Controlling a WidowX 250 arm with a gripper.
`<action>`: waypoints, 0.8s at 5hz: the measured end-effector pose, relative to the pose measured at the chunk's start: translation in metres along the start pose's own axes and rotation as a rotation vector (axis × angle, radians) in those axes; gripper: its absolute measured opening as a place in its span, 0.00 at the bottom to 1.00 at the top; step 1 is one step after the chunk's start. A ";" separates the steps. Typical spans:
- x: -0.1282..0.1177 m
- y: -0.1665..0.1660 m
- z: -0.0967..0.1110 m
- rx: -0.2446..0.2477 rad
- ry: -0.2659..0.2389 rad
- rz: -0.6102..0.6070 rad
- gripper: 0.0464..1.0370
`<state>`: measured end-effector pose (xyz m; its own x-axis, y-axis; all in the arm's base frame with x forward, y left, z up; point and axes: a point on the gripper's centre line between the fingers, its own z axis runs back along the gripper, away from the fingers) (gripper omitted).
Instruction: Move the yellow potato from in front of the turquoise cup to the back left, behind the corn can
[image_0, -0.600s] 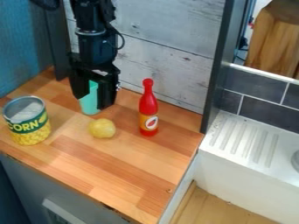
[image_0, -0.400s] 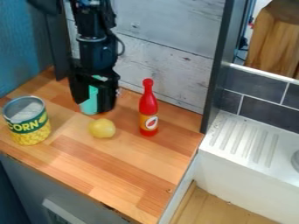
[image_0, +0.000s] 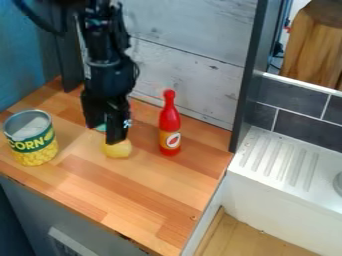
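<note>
over on the wooden counter (image_0: 160, 192), the black gripper (image_0: 105, 134) hung low above the potato (image_0: 119, 150), its two fingertips parted and nothing visibly pinched between them. one tip partly hid the potato from where i stood, and i couldn't tell whether they touched. the potato sat on the wood, with a sliver of a teal object (image_0: 101, 128) just behind it. the red bottle (image_0: 169, 122) stood upright to one side, the corn can (image_0: 31, 142) on the other. as i judged it, the arm was well placed for a pick-up, but the grasp, the lift and any setting down were all left to do.
</note>
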<state>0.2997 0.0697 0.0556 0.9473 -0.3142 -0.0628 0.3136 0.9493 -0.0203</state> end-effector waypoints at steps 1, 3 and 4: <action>0.007 -0.002 -0.007 -0.001 -0.068 -0.119 0.96; 0.017 -0.006 -0.024 -0.042 -0.093 -0.194 0.96; 0.021 -0.005 -0.034 -0.030 -0.054 -0.180 0.96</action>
<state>0.3162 0.0582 0.0207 0.8786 -0.4775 -0.0022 0.4766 0.8773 -0.0559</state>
